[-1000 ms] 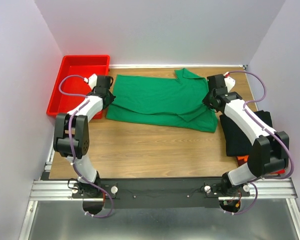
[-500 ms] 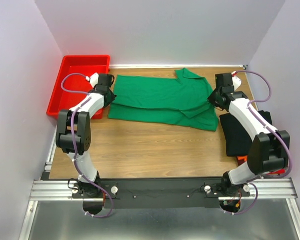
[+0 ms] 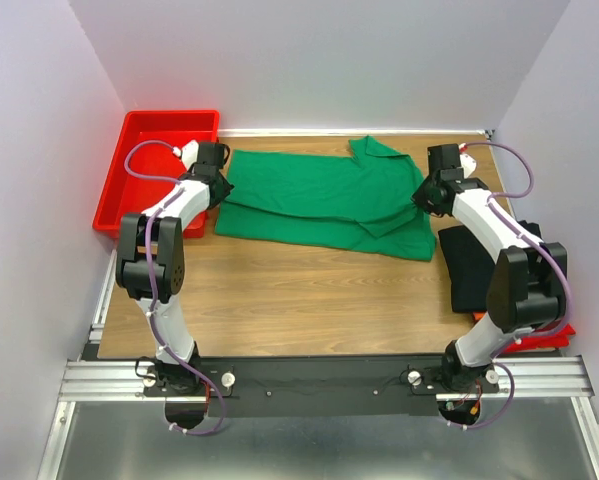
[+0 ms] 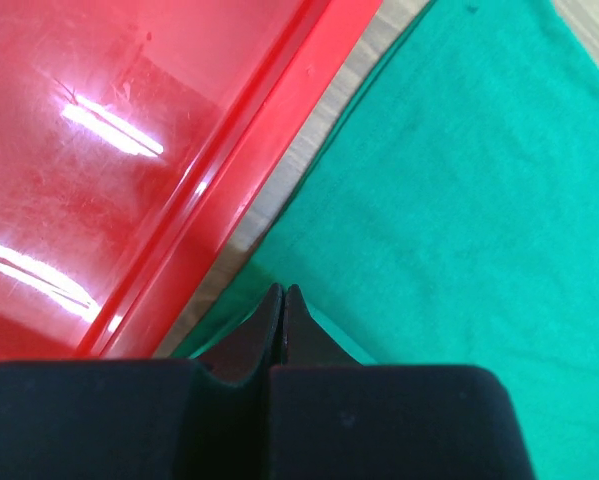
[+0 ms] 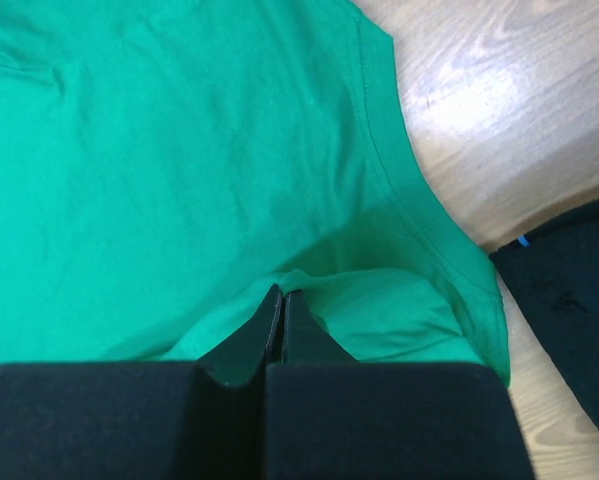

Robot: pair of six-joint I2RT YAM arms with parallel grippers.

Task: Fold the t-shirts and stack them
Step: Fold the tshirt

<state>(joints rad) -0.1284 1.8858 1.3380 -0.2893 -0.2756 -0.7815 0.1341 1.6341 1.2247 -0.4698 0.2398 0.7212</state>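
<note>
A: Looking for the green t-shirt (image 3: pixel 324 205)?
B: It lies upper middle of your frame on the table (image 3: pixel 309 300), with the red tray (image 3: pixel 169 115) upper left and the black t-shirt (image 3: pixel 474 270) at right.
A: Grippers?
B: Your left gripper (image 4: pixel 282 292) and right gripper (image 5: pixel 282 292) are each pinched tight on its side edges.

The fingers (image 5: pixel 247 345), pressed together at 6 o'clock, pinch a fold of the green shirt (image 5: pixel 179 150). The wooden table (image 5: pixel 499 110) shows at 2 o'clock, a black shirt (image 5: pixel 569 290) at 4.
</note>
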